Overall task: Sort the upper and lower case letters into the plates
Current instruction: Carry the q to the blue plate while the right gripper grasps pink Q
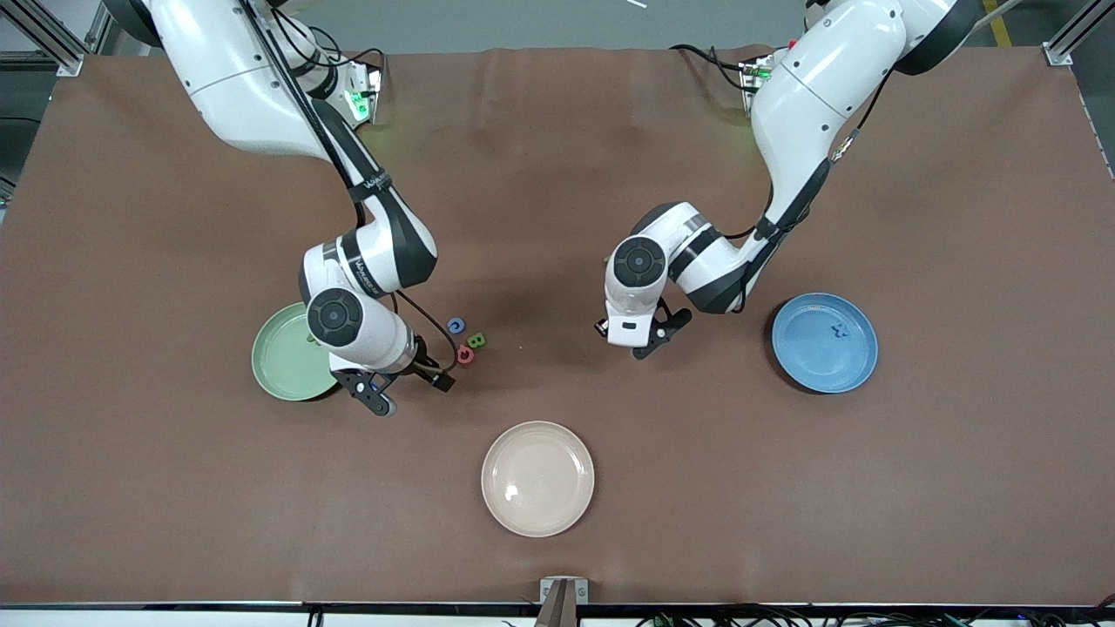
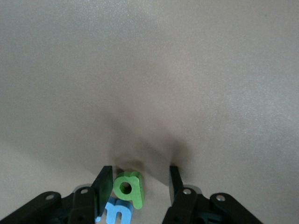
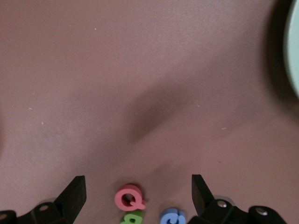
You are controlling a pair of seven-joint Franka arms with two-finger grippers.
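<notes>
My left gripper [image 1: 627, 341] is low over the middle of the table, open around a green small "a" [image 2: 128, 187]. One finger [image 2: 103, 184] touches the letter; a gap shows at the other finger. A blue small "m" [image 2: 117, 212] lies against the "a". The arm hides both letters in the front view. My right gripper [image 1: 409, 392] hangs open beside the mint green plate [image 1: 283, 357]. A red Q [image 1: 465, 354], a green B [image 1: 476, 340] and a blue C [image 1: 456, 326] lie close by on the table. A small blue letter [image 1: 840, 330] lies in the blue plate [image 1: 806, 357].
A cream-beige plate [image 1: 537, 478] sits nearer the front camera, between the two arms. The brown mat [image 1: 174, 488] covers the whole table. In the right wrist view the mint plate's rim [image 3: 294, 46] shows at the picture's edge.
</notes>
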